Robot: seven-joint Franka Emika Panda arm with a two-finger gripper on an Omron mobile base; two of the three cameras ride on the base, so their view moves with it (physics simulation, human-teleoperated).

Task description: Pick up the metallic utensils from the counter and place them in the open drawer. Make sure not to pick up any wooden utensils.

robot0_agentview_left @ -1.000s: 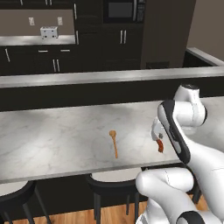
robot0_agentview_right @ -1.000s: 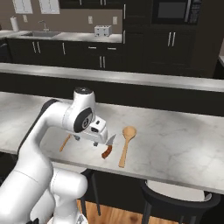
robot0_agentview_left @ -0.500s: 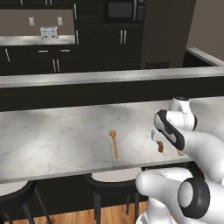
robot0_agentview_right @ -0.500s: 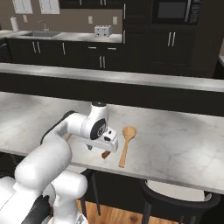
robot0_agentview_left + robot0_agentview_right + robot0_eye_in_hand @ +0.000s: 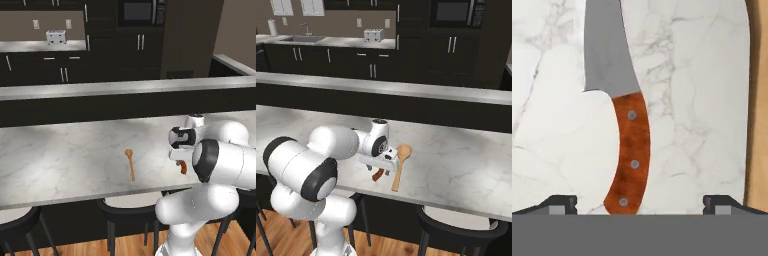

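Hand view looked straight down on the pale marbled counter, where a knife lay flat: a grey metal blade running up out of the top of the picture and a curved reddish-brown handle with three small rivets pointing toward the camera. The gripper stood wide, its two dark fingertips far apart at either side of the handle's butt end, neither of them touching it and nothing held between them. A strip of a light wooden spoon showed on the counter at the right of that picture.

From the left base view, the white arm bent low over the near part of the counter, with the hand pointing down just above the knife, of which only the reddish handle peeked out below it. A small orange-brown wooden spoon lay by itself to the left of the hand, clearly apart from it, bowl away from the near edge.

From the right base view, the hand again hung over the knife's handle, and a larger wooden spoon lay just beside it on the right, its round bowl farther from the edge and its handle reaching toward the front of the counter. Black stools stood under the counter's overhang, and dark cabinets, a toaster and a sink lined the far wall.
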